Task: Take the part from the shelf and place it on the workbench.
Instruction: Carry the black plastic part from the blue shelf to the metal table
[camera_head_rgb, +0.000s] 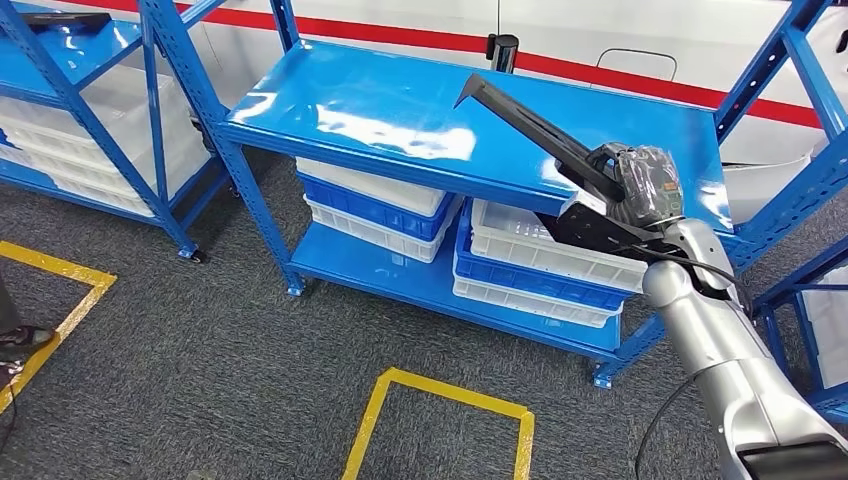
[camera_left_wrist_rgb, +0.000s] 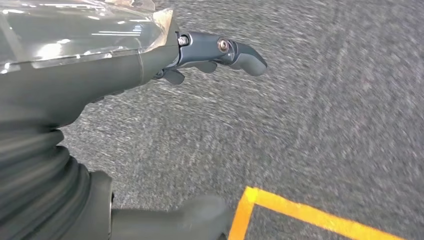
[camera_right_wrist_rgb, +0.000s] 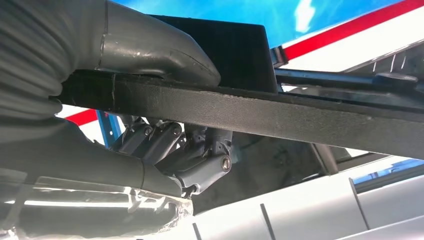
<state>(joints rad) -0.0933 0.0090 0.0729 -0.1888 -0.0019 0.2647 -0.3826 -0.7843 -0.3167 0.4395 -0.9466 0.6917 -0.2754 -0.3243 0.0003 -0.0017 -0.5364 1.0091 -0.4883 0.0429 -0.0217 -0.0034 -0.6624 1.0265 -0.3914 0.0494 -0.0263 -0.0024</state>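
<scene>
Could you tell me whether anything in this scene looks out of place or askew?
Only one thing stands out: the long black part sits tilted above the blue shelf top, one end raised, because the right hand grips its other end. The white and blue bins below are stacked fairly evenly. Nothing looks spilled or damaged.

The right arm (camera_head_rgb: 735, 370) is a silver tube with a thin black cable alongside. The right hand (camera_head_rgb: 640, 185) wears crinkled clear plastic. The left hand (camera_left_wrist_rgb: 95, 65) shows a grey ribbed cover, a thick grey thumb and dark fingers (camera_left_wrist_rgb: 240, 55) with silver screws.
</scene>
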